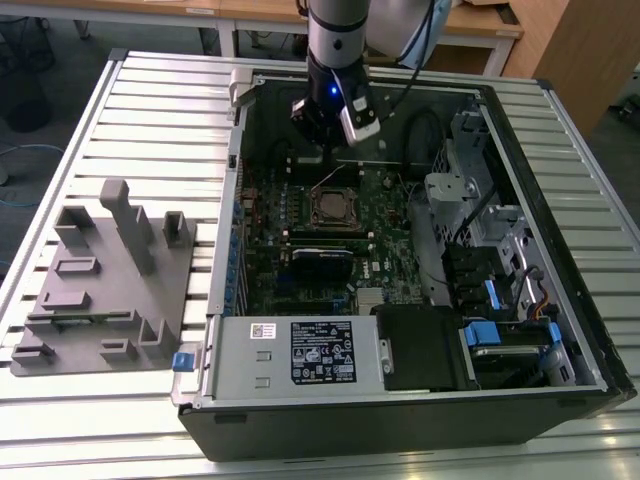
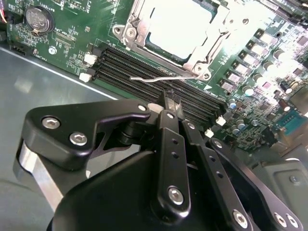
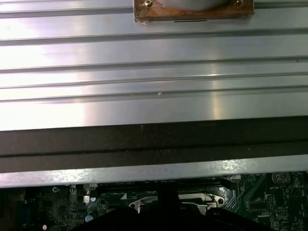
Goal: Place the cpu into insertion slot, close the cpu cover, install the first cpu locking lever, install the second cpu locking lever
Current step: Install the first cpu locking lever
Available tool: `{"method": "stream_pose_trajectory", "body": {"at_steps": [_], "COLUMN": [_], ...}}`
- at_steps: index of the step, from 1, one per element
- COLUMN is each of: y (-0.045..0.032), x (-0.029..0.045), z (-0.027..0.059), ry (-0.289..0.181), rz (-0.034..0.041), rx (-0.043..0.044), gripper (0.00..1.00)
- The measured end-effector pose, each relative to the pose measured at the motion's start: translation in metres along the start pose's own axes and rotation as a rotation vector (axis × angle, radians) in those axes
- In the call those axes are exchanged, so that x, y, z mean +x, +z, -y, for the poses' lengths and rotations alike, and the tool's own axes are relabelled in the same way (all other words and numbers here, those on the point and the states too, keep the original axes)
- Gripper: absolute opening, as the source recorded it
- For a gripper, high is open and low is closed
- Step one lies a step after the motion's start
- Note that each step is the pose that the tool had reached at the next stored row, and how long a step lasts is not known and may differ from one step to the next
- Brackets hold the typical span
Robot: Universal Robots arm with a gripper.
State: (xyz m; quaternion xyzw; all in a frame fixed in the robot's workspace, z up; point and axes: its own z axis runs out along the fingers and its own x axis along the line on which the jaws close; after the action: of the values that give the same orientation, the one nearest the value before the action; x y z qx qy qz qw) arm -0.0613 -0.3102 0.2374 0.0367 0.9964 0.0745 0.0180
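Observation:
The cpu (image 2: 180,21) lies pale and flat in the insertion slot (image 1: 335,207) on the green motherboard. The silver cpu cover (image 2: 199,65) is folded down around it as a frame. One thin wire locking lever (image 2: 159,78) stands free beside the socket, over the memory slots, and rises from the socket as a thin line (image 1: 330,180) in the exterior view. My gripper (image 2: 168,98) hangs just behind the socket inside the case, its black fingers shut together with nothing held, tips close to that lever. The exterior view shows the gripper (image 1: 318,150) above the board's far side.
The open computer case (image 1: 215,300) lies on a slatted aluminium table (image 3: 154,72). A grey power supply box (image 1: 300,352) sits at the case's near side, a black card (image 1: 320,262) below the socket, drive cages (image 1: 470,190) at the exterior view's right. A grey fixture plate (image 1: 105,280) lies at its left.

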Motion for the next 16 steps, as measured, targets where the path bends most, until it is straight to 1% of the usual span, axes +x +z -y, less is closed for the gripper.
{"method": "stream_pose_trajectory", "body": {"at_steps": [2,7,11,14,16], "y": [-0.0001,0.0019,0.0042,0.0056,0.0060], "x": [-0.0001,-0.0024,-0.0038,-0.0050,-0.0058], "z": [0.0015,0.0032,0.0040,0.0046,0.0052], "ry": [0.000,0.000,0.000,0.001,0.001], "rz": [-0.0002,-0.0002,-0.0010,-0.0016,-0.0019], "rx": [-0.0018,-0.0029,-0.0126,-0.0215,-0.0253], "gripper": [0.10,0.10,0.10,0.10,0.10]}}
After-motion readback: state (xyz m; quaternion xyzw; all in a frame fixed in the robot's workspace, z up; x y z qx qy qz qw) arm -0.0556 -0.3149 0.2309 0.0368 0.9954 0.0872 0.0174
